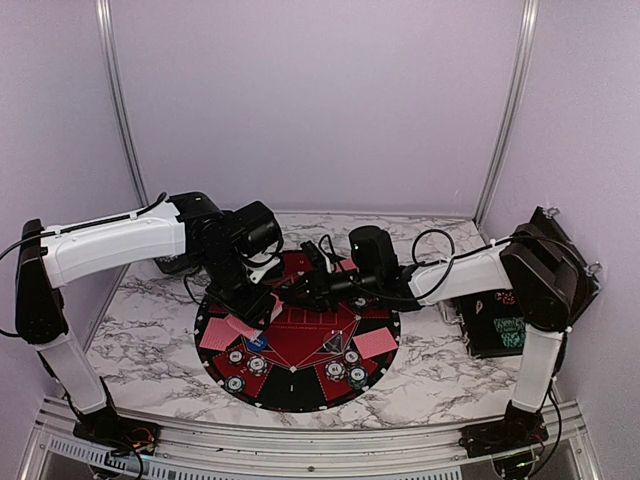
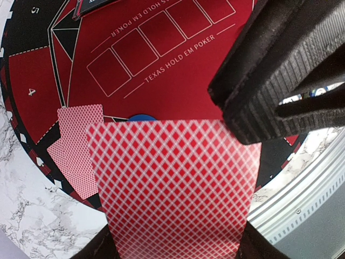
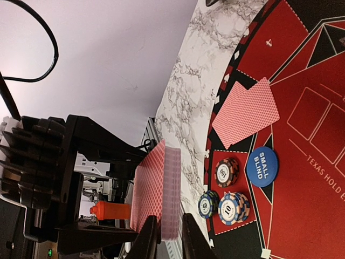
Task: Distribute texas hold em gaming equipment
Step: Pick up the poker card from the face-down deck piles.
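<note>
Right wrist view, left tool [image 2: 226, 162] holding one deck [image 3: 156, 189], right tool [image 3: 171, 243] unclear, three chip stacks [image 3: 226, 171]

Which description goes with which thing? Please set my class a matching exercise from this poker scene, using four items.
Things:
A. deck of cards
B. Small Blind disc
C. poker chips
D. black case

Descriptions:
1. on the table, off the mat
2. in short stacks on the mat
3. held in the left gripper
4. blue, lying flat on the mat

Pairs: A-3, B-4, C-2, D-1
</note>
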### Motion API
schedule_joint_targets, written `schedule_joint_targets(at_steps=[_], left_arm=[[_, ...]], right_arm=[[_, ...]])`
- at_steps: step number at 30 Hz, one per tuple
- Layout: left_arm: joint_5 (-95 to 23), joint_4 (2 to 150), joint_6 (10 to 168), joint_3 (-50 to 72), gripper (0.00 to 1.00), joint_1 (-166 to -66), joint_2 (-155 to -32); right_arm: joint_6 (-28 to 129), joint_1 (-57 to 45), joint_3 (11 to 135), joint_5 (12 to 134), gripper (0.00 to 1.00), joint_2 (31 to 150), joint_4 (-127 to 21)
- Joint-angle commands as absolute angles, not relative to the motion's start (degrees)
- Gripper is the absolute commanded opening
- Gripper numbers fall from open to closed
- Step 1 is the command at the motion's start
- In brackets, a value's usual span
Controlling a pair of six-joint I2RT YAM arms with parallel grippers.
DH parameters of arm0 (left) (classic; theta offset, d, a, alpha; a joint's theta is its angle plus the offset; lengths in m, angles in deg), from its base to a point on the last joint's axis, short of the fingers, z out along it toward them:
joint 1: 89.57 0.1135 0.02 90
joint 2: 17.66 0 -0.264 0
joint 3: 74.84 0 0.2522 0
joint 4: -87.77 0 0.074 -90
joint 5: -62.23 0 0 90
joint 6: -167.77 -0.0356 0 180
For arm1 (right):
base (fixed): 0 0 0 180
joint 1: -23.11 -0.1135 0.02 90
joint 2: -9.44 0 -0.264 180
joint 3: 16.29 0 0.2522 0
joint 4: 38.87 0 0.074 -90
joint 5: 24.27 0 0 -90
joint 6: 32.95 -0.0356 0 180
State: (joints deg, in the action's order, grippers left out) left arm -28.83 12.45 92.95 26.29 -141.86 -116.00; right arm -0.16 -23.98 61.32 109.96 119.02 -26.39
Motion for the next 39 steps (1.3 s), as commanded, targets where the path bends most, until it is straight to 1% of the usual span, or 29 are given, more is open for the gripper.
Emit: schedule_joint_targets(at_steps=[1,8,15,21,39], left_arm=[[-29.6,11.7,92.9,27.0,0.53,-142.0,-116.2],[-29.5,11.7,92.9,26.8,0.53,-142.0,-116.3],[-29.7,11.6,92.7,26.7,0.53,-142.0,-116.5],[-29.8,11.7,92.7,26.6,0.53,-142.0,-116.6],[-29.8,11.7,92.7,26.6,0.53,-142.0,-116.4]], right_arm=[[-0.3,-24.5,62.5,109.4,0.14,117.4,-24.8],[-0.4,-24.5,62.6,109.5,0.1,117.0,-24.7],[-0.7,-24.5,62.8,109.5,0.03,116.6,-24.6],[-0.8,-24.1,62.8,109.3,0.0,116.0,-24.9],[-1.5,-22.2,60.6,108.8,0.0,115.5,-24.5]])
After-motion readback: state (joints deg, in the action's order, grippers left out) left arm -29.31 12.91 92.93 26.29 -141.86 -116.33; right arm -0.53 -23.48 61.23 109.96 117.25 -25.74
